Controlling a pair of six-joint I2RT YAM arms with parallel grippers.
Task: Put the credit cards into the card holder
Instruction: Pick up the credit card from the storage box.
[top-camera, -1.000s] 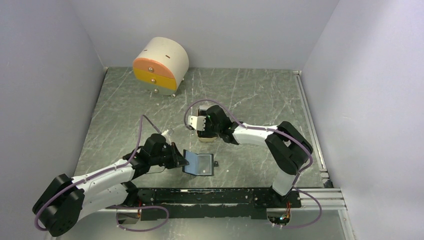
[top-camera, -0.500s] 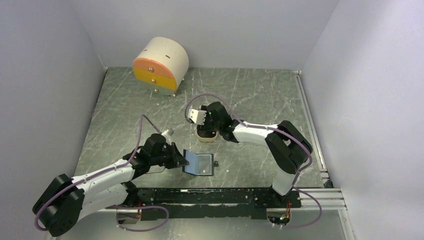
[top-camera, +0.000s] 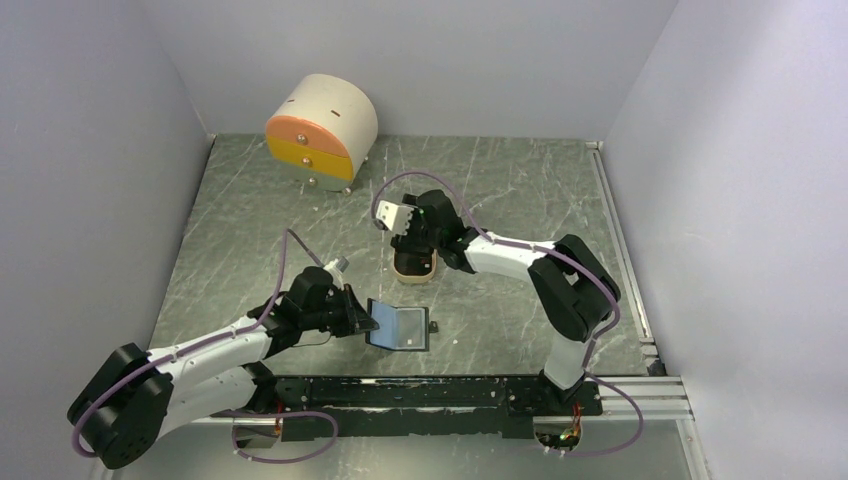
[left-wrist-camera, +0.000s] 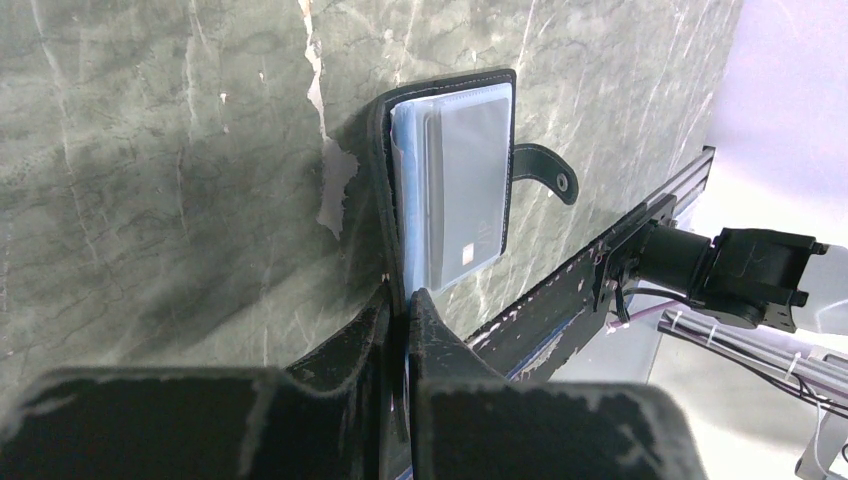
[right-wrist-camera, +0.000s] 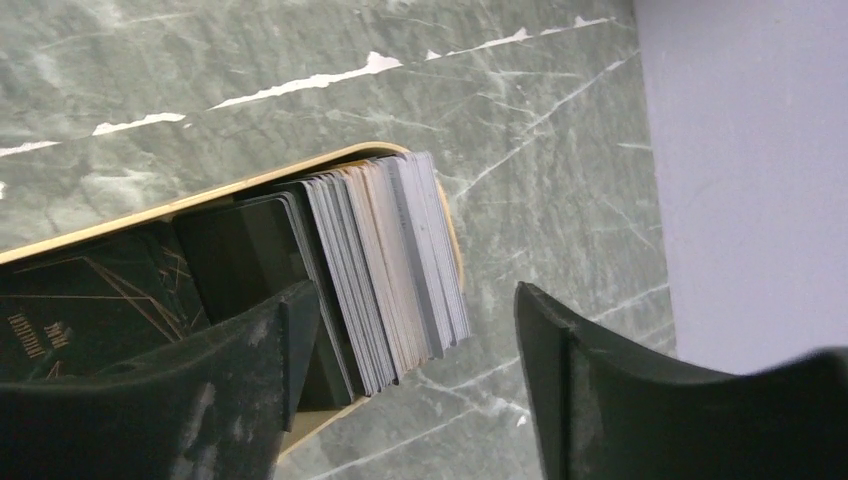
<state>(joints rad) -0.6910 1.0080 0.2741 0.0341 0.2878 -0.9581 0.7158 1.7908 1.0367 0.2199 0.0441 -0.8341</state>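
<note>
The card holder (top-camera: 402, 328) lies open on the table, its blue inner face and clear pocket (left-wrist-camera: 455, 190) showing, with the snap tab (left-wrist-camera: 545, 172) sticking out to the side. My left gripper (top-camera: 362, 318) is shut on the card holder's raised cover edge (left-wrist-camera: 405, 300). The credit cards (right-wrist-camera: 385, 260), a fanned stack of white, grey and black ones, stand in a tan oval tray (right-wrist-camera: 300, 165). My right gripper (right-wrist-camera: 412, 300) hangs open over the stack's end, touching no card, and sits above the tray (top-camera: 413, 272) in the top view.
A cream drawer box with orange and yellow fronts (top-camera: 320, 130) stands at the back left. A black rail (top-camera: 440, 392) runs along the near edge and a metal rail (top-camera: 620, 250) along the right side. Grey walls close in the table.
My right gripper has lifted and swung back from over the tray, its wrist turning. The left gripper and the card holder have not moved.
</note>
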